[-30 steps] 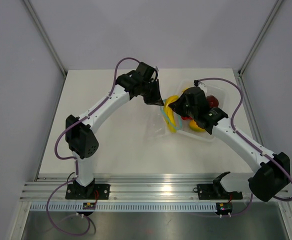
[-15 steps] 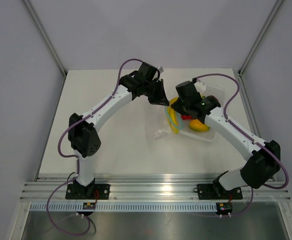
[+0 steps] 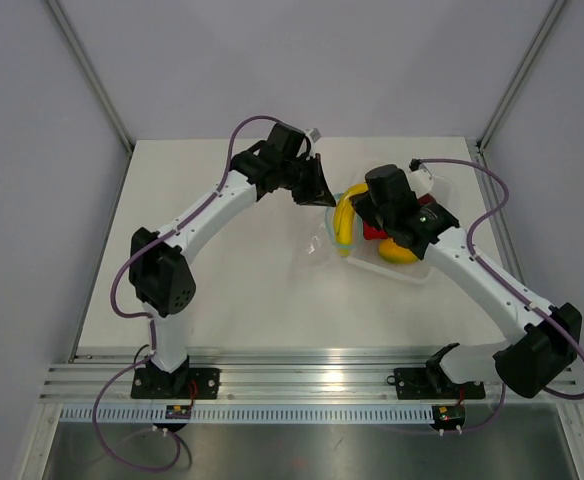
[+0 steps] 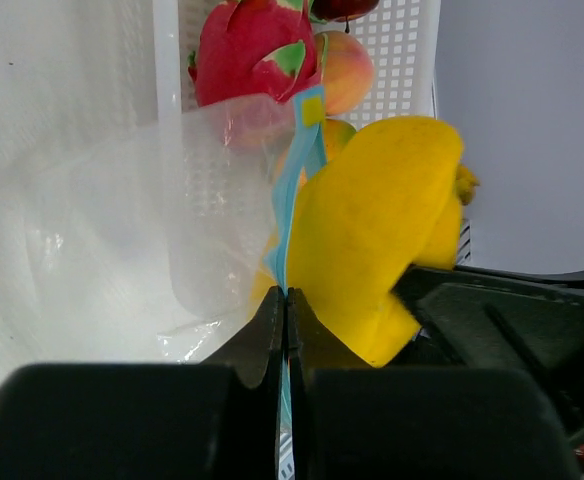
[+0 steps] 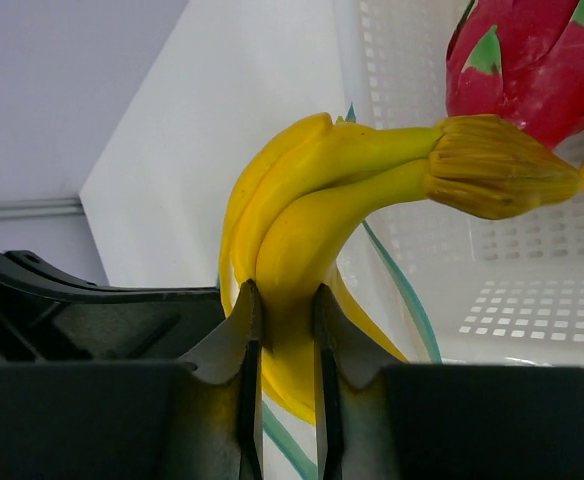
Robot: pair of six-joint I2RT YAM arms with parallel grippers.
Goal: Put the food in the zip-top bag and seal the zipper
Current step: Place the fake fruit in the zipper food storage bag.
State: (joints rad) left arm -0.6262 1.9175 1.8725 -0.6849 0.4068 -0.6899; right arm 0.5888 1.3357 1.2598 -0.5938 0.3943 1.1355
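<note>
My left gripper [image 3: 322, 195] [image 4: 287, 300] is shut on the light-blue zipper strip [image 4: 294, 180] of the clear zip-top bag [image 4: 142, 230] [image 3: 317, 245], holding its mouth up. My right gripper [image 3: 360, 205] [image 5: 285, 300] is shut on the yellow banana bunch [image 5: 312, 220] [image 3: 345, 220] [image 4: 372, 230], which hangs at the bag's mouth right beside the left fingers. The peach [image 4: 344, 70] lies in the white tray [image 4: 402, 50] behind it. A yellow fruit [image 3: 399, 252] lies at the tray's near end; I cannot tell if it is the lemon.
The white perforated tray [image 3: 422, 270] stands at the right of the table, partly under the right arm. A red-pink dragon fruit [image 4: 252, 50] [image 5: 532, 60] lies in it. Grey walls close in the table at the back and sides.
My right gripper has lifted the banana bunch a little at the bag's mouth. The left gripper keeps its hold on the zipper, shifting only slightly.
</note>
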